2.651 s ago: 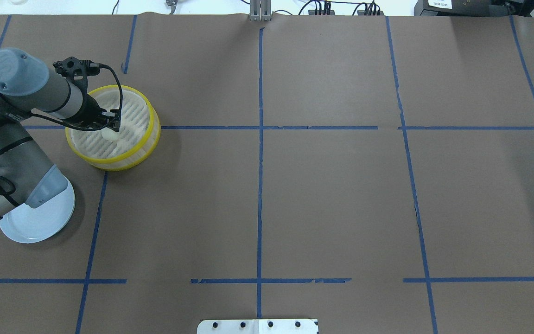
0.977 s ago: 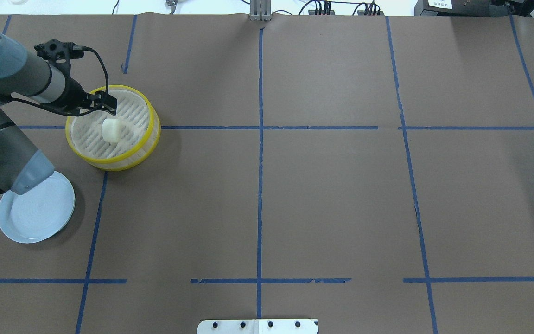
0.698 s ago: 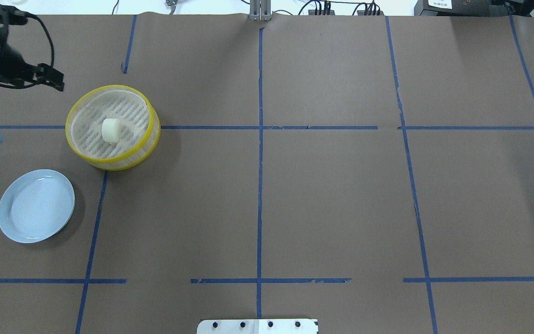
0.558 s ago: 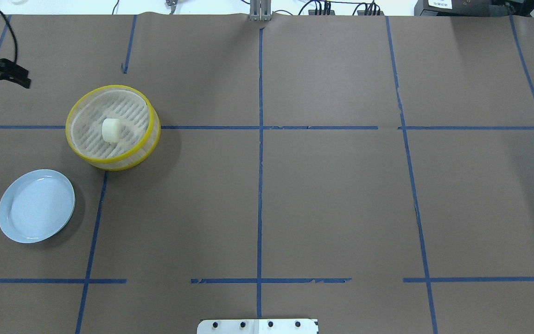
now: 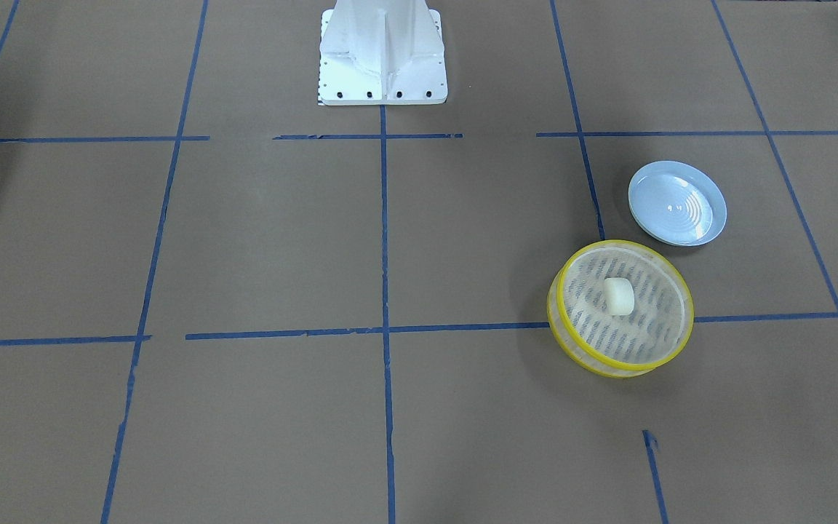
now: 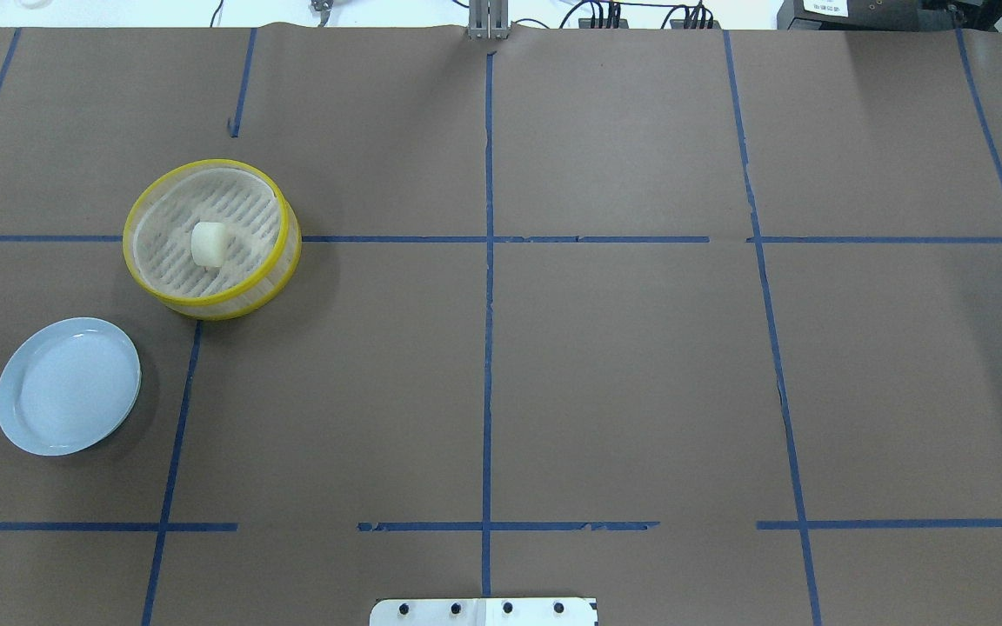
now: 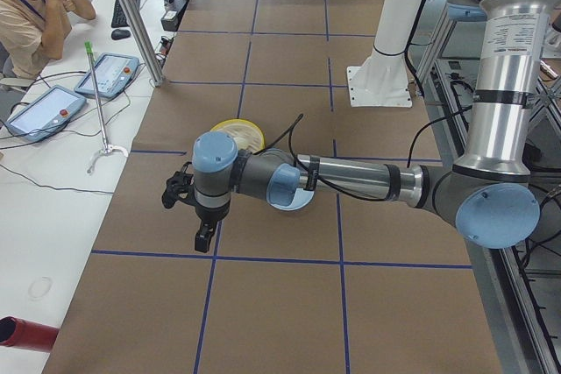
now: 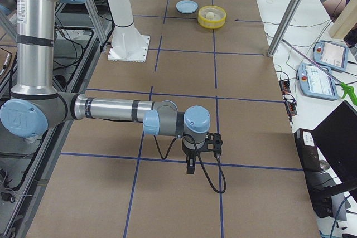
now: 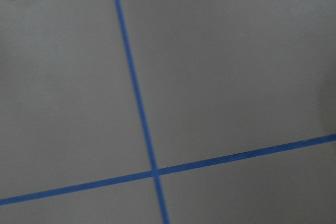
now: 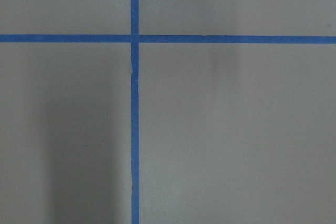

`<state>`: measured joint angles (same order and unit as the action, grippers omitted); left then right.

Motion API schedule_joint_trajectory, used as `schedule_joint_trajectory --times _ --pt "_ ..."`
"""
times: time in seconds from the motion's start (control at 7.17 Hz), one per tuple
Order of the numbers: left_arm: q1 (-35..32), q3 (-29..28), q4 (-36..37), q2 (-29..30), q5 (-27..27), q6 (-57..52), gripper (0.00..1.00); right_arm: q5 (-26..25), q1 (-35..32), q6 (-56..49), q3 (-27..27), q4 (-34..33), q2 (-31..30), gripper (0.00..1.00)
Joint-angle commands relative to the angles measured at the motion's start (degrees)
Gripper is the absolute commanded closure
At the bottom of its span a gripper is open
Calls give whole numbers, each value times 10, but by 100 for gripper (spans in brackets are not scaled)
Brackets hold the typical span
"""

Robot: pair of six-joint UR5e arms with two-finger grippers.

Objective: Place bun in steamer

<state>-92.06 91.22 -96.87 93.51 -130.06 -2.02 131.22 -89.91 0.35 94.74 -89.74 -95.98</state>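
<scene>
See the bun (image 6: 208,243) lying on the mesh floor of the steamer (image 6: 290,249), near the middle, apart from the yellow rim. Find the plate (image 6: 66,387) near the steamer, on the robot's side, not touching. Well apart from both, at the table's left end, spot the left gripper (image 7: 202,241) pointing down over the paper (image 7: 272,313); cannot tell whether wide or narrow. At the opposite end, spot the right gripper (image 8: 190,168), likewise pointing down over paper; cannot tell its opening either.

- bun (image 6: 208,243) sits in the steamer (image 6: 244,294), about mid-floor
- steamer's on the table's (image 6: 623,365) left side
- plate (image 6: 69,385) lies near it, nearer and further left, not touching
</scene>
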Motion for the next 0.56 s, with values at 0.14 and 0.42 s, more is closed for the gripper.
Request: schedule_joint_trajectory --times 0.14,0.42 --pt "-32 -8 104 -13 -42 -33 0 0 0 0 0 0 0 0" --pt "-31 -2 100 -33 -42 -9 0 0 0 0 0 0 0 0"
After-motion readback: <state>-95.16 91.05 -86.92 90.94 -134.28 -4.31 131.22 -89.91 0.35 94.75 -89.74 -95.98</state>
